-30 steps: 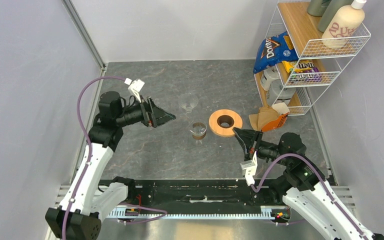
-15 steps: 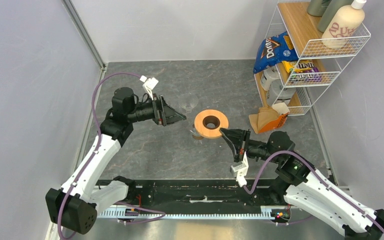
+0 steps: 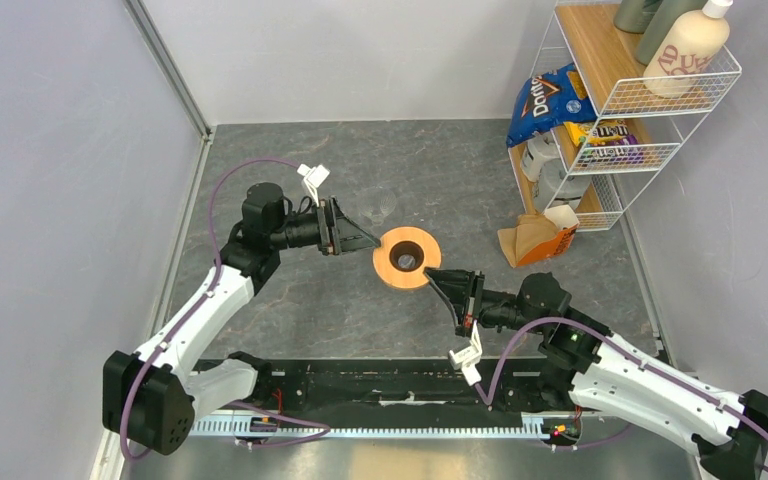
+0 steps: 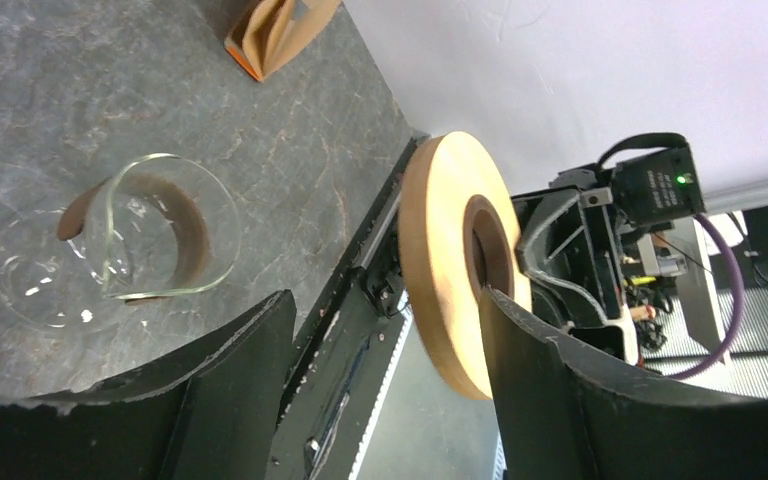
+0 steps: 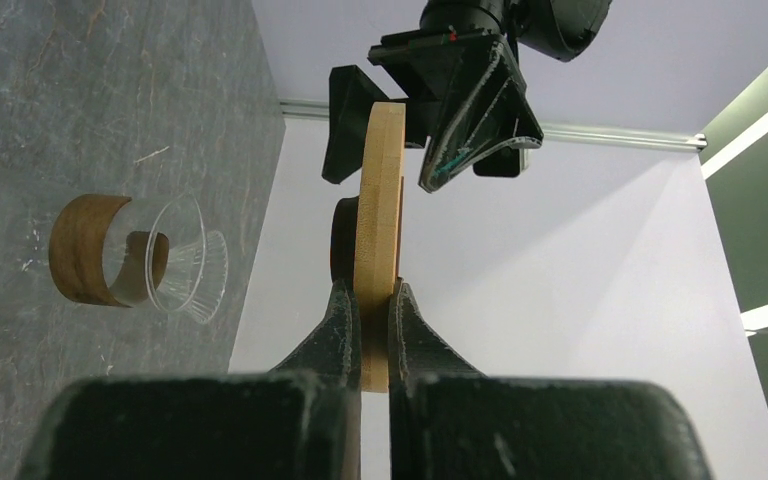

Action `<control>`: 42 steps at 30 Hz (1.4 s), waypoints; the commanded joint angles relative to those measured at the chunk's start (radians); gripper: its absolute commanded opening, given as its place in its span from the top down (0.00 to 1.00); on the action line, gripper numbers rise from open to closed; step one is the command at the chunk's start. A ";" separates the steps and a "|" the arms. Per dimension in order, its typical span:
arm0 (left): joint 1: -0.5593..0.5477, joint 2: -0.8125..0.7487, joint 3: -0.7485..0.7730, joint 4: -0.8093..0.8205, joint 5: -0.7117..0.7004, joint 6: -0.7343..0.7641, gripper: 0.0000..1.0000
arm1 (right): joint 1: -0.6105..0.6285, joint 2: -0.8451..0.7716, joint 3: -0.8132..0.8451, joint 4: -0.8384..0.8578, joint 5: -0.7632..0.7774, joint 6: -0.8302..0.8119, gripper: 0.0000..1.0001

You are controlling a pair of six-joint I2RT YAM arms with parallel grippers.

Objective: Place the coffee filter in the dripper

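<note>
Starting from the overhead view, the coffee filter [image 3: 522,240], tan fan-shaped paper, is seen tucked in an orange holder [image 3: 558,243] on the bench [image 3: 290,300]. The holder sits at the foot of a wire shelf [image 3: 680,92] loaded with a chip bag [image 3: 548,100] and bottles [image 3: 690,45]. A wooden ring [image 3: 388,260] is held over mid-bench by the right end effector [image 3: 430,275], with the left end effector [image 3: 368,240] at its opposite edge.

From the left wrist, the left fingers are shown apart, straddling the ring. A glass cup [image 4: 175,235] with a brown band is seen on the bench below.

From the right wrist, the right fingers are shown clamped on the ring's rim. The dripper [image 5: 188,265], a clear glass cone, is seen upright beside the cup, apart from the ring.
</note>
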 commanded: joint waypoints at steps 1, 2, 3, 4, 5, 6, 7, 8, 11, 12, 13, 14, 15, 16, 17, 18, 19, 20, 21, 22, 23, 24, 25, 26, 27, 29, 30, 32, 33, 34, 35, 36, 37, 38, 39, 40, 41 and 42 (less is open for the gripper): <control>-0.014 -0.005 -0.024 0.173 0.089 -0.138 0.27 | 0.024 -0.009 -0.012 0.085 0.024 -0.057 1.00; -0.016 -0.007 -0.038 0.200 0.100 -0.159 0.30 | 0.030 -0.004 -0.010 0.088 0.030 -0.059 1.00; -0.020 -0.011 -0.052 0.227 0.109 -0.175 0.32 | 0.033 0.002 -0.012 0.100 0.038 -0.060 1.00; -0.023 -0.014 -0.063 0.241 0.117 -0.190 0.34 | 0.036 0.010 -0.013 0.110 0.046 -0.060 1.00; -0.025 -0.016 -0.074 0.253 0.120 -0.198 0.36 | 0.039 0.015 -0.011 0.114 0.051 -0.059 1.00; -0.026 -0.019 -0.085 0.264 0.124 -0.207 0.38 | 0.042 0.018 -0.009 0.113 0.054 -0.055 1.00; -0.029 -0.020 -0.091 0.271 0.127 -0.210 0.40 | 0.044 0.022 -0.010 0.115 0.055 -0.054 1.00; -0.030 -0.020 -0.095 0.271 0.128 -0.212 0.41 | 0.045 0.025 -0.011 0.120 0.054 -0.054 1.00; -0.033 -0.016 -0.096 0.277 0.130 -0.222 0.46 | 0.050 0.036 -0.014 0.135 0.058 -0.049 1.00; -0.033 -0.013 -0.095 0.286 0.137 -0.230 0.51 | 0.053 0.040 -0.014 0.138 0.062 -0.048 1.00; -0.034 -0.013 -0.096 0.291 0.141 -0.237 0.60 | 0.054 0.041 -0.017 0.141 0.065 -0.047 1.00; -0.033 -0.013 -0.097 0.295 0.142 -0.244 0.75 | 0.055 0.041 -0.017 0.141 0.068 -0.043 1.00; -0.033 -0.014 -0.099 0.296 0.141 -0.250 0.83 | 0.056 0.040 -0.020 0.139 0.070 -0.039 1.00; -0.033 -0.016 -0.104 0.302 0.139 -0.258 0.91 | 0.056 0.038 -0.023 0.136 0.074 -0.034 1.00; -0.032 -0.013 -0.112 0.312 0.140 -0.276 0.97 | 0.058 0.037 -0.025 0.129 0.084 -0.029 0.96; -0.025 -0.012 -0.127 0.336 0.140 -0.304 0.98 | 0.058 0.034 -0.025 0.118 0.095 -0.018 0.88; -0.015 -0.012 -0.150 0.381 0.143 -0.359 0.98 | 0.058 0.028 -0.022 0.105 0.108 0.010 0.80; -0.003 -0.010 -0.165 0.434 0.145 -0.394 0.98 | 0.058 0.022 -0.012 0.075 0.130 0.043 0.77; 0.015 -0.005 -0.173 0.452 0.145 -0.415 0.98 | 0.058 0.016 -0.001 0.046 0.152 0.071 0.74; 0.029 -0.001 -0.177 0.469 0.147 -0.430 0.98 | 0.058 0.011 0.009 0.025 0.179 0.113 0.67; 0.043 0.006 -0.175 0.475 0.150 -0.432 0.98 | 0.059 0.009 0.023 -0.006 0.209 0.156 0.56; 0.052 0.011 -0.172 0.480 0.151 -0.443 0.98 | 0.058 0.005 0.043 -0.048 0.238 0.211 0.45; 0.063 0.015 -0.175 0.501 0.147 -0.454 0.98 | 0.058 0.003 0.067 -0.087 0.262 0.268 0.30; 0.072 0.019 -0.180 0.522 0.139 -0.472 0.98 | 0.058 0.004 0.097 -0.155 0.291 0.344 0.16; 0.079 0.021 -0.180 0.529 0.128 -0.480 0.98 | 0.058 0.009 0.123 -0.196 0.324 0.415 0.06; 0.094 0.037 -0.179 0.543 0.112 -0.498 0.98 | 0.058 0.027 0.186 -0.294 0.414 0.615 0.03; 0.099 0.051 -0.183 0.568 0.108 -0.516 0.98 | 0.058 0.042 0.221 -0.348 0.444 0.714 0.03; 0.104 0.087 -0.185 0.618 0.102 -0.552 0.98 | 0.056 0.082 0.288 -0.440 0.494 0.913 0.03; 0.103 0.105 -0.180 0.632 0.102 -0.560 0.98 | 0.045 0.097 0.323 -0.488 0.500 1.012 0.03; 0.104 0.120 -0.176 0.635 0.102 -0.563 0.98 | 0.026 0.112 0.353 -0.529 0.477 1.094 0.03; 0.104 0.135 -0.172 0.642 0.104 -0.566 0.98 | 0.001 0.122 0.373 -0.570 0.459 1.166 0.03; 0.104 0.149 -0.167 0.644 0.107 -0.567 0.98 | -0.017 0.133 0.395 -0.601 0.437 1.245 0.03; 0.104 0.156 -0.164 0.646 0.108 -0.568 0.98 | -0.035 0.150 0.415 -0.643 0.421 1.307 0.03; 0.104 0.160 -0.165 0.652 0.105 -0.570 0.98 | -0.054 0.160 0.431 -0.672 0.404 1.379 0.03; 0.104 0.163 -0.165 0.653 0.099 -0.568 0.98 | -0.073 0.162 0.437 -0.685 0.355 1.423 0.03; 0.104 0.168 -0.167 0.656 0.096 -0.564 0.98 | -0.086 0.163 0.443 -0.694 0.336 1.489 0.03; 0.104 0.175 -0.168 0.656 0.092 -0.559 0.98 | -0.107 0.174 0.453 -0.709 0.307 1.541 0.03; 0.104 0.183 -0.167 0.656 0.089 -0.554 0.98 | -0.128 0.192 0.470 -0.732 0.273 1.607 0.04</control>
